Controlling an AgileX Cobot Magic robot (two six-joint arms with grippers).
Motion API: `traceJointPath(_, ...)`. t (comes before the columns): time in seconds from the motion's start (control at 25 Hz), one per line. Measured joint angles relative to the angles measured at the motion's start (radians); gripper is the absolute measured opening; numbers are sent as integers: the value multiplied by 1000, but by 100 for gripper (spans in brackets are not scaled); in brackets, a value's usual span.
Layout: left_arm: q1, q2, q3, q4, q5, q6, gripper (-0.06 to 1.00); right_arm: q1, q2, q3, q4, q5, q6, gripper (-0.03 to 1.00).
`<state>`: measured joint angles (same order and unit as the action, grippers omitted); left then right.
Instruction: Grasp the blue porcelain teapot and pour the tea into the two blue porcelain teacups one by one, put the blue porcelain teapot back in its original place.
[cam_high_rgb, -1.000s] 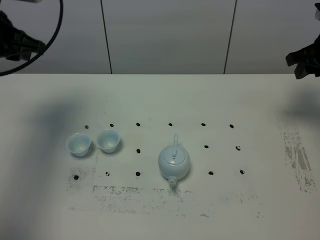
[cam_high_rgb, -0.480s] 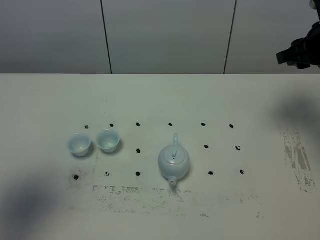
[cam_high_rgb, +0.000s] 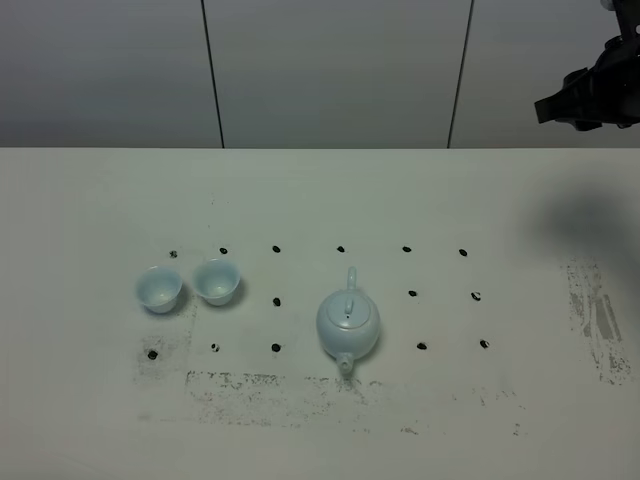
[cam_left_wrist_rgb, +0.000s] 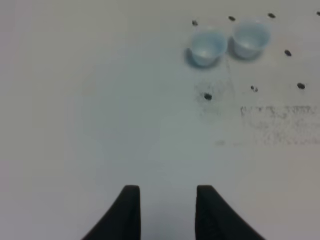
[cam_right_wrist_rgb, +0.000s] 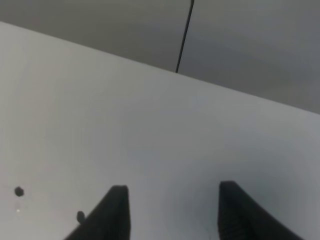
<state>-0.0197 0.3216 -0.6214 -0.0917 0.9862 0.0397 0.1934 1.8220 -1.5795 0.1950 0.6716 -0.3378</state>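
The blue porcelain teapot (cam_high_rgb: 348, 325) stands upright near the table's middle, lid on, spout toward the front edge and handle toward the back. The two blue porcelain teacups (cam_high_rgb: 159, 290) (cam_high_rgb: 218, 281) sit side by side to its left; the left wrist view also shows both teacups (cam_left_wrist_rgb: 206, 49) (cam_left_wrist_rgb: 250, 39). My left gripper (cam_left_wrist_rgb: 167, 210) hovers over bare table well apart from the cups, fingers apart and empty; it is outside the exterior view. My right gripper (cam_right_wrist_rgb: 172, 212) is open and empty above the far right of the table, its dark arm (cam_high_rgb: 595, 95) far from the teapot.
Rows of small black dots (cam_high_rgb: 276, 300) mark the white table (cam_high_rgb: 90, 200) around the teapot and cups. Scuffed grey patches lie along the front (cam_high_rgb: 260, 385) and right (cam_high_rgb: 595, 315). A grey panelled wall (cam_high_rgb: 330, 70) runs behind the table's far edge.
The left arm, seen at the upper left a second ago, has gone out of the exterior view. The right arm has shifted left and slightly up. Teapot and cups have not moved.
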Motion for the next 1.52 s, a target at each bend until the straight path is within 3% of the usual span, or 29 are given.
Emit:
traceJointPath(0.24, 0, -86, 39, 1, 103, -3, 30, 0, 0, 0, 2, 0, -3, 38)
traceJointPath(0.48, 0, -91, 155, 21, 90, -69, 30, 0, 0, 0, 4, 3, -3, 37)
traceJointPath(0.92, 0, -98, 157, 43, 78, -96, 30, 0, 0, 1, 4, 4, -3, 37)
traceJointPath(1.2, 15, -311, 157, 45, 78, -97, 30, 0, 0, 1, 5, 3, -3, 37)
traceJointPath(1.52, 15, -318, 157, 46, 81, -98, 30, 0, 0, 1, 8, 1, -4, 37)
